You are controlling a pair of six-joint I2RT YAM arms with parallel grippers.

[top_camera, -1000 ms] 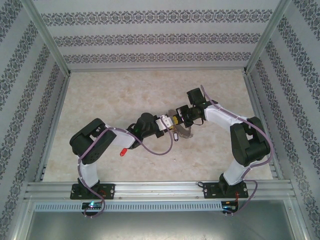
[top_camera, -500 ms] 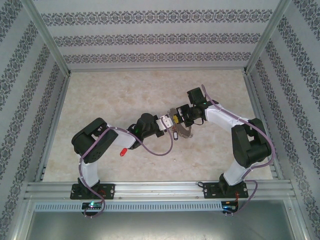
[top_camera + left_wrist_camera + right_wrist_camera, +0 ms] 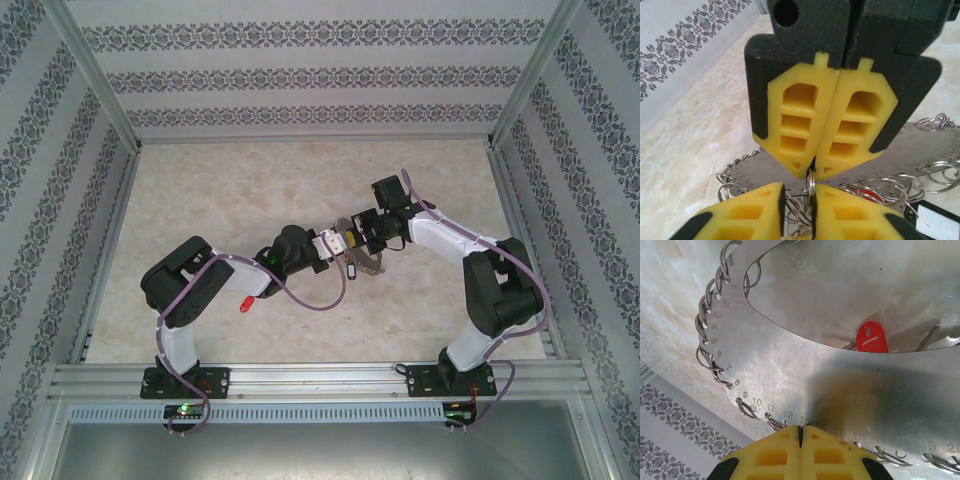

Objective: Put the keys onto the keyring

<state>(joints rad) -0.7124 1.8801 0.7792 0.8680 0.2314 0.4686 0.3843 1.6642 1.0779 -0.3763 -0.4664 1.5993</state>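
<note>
- The keyring (image 3: 790, 365) was a flat silver plate with numbers on it. It sat near the middle of the table (image 3: 220, 200), between my two claws.
- Lots of little wire loops hung in holes along its edge.
- My right claw (image 3: 800, 437) was closed tight on the edge of the keyring, right by the number 12.
- My left claw (image 3: 812, 212) came in from the other side, tip to tip with the right claw. Its fingers were almost together and pinched a small ring (image 3: 811, 186) that stuck up between them.
- A red tag (image 3: 871, 337) showed through the big hole in the keyring. I could not tell if it hung on a loop.
- A red key (image 3: 243, 305) lay on the table well apart from the keyring, close to my left arm.
</note>
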